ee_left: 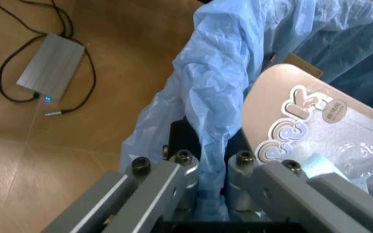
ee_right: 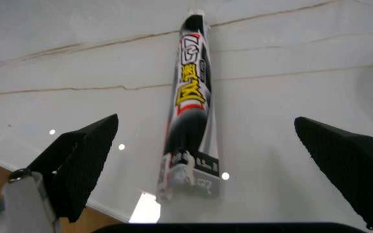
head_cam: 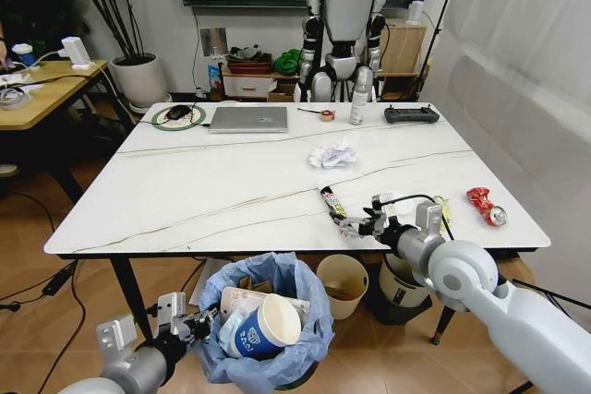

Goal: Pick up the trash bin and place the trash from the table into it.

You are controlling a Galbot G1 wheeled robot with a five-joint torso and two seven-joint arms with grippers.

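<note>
The trash bin (head_cam: pixel 277 339), lined with a crinkled light-blue bag (ee_left: pixel 219 77), hangs below the near edge of the table (head_cam: pixel 185 200). My left gripper (head_cam: pixel 196 322) is shut on its bag-covered rim, one finger (ee_left: pixel 181 167) outside and one inside. A blue paper cup (head_cam: pixel 270 328) and a flat clear package (ee_left: pixel 316 131) lie in the bin. On the table my right gripper (head_cam: pixel 355 221) is open, its pads (ee_right: pixel 83 155) either side of a long black wrapper (ee_right: pixel 190 97), not touching it. Farther off lie a white tissue wad (head_cam: pixel 332 153) and a crushed red can (head_cam: pixel 487 207).
A laptop (head_cam: pixel 247 119), a white bottle (head_cam: pixel 357 103), a tape roll (head_cam: pixel 326 115) and a black remote (head_cam: pixel 412 114) line the table's far side. A plain cream bin (head_cam: pixel 342 285) stands under the table. A humanoid robot (head_cam: pixel 349 16) stands behind it. A power brick (ee_left: pixel 50 68) lies on the floor.
</note>
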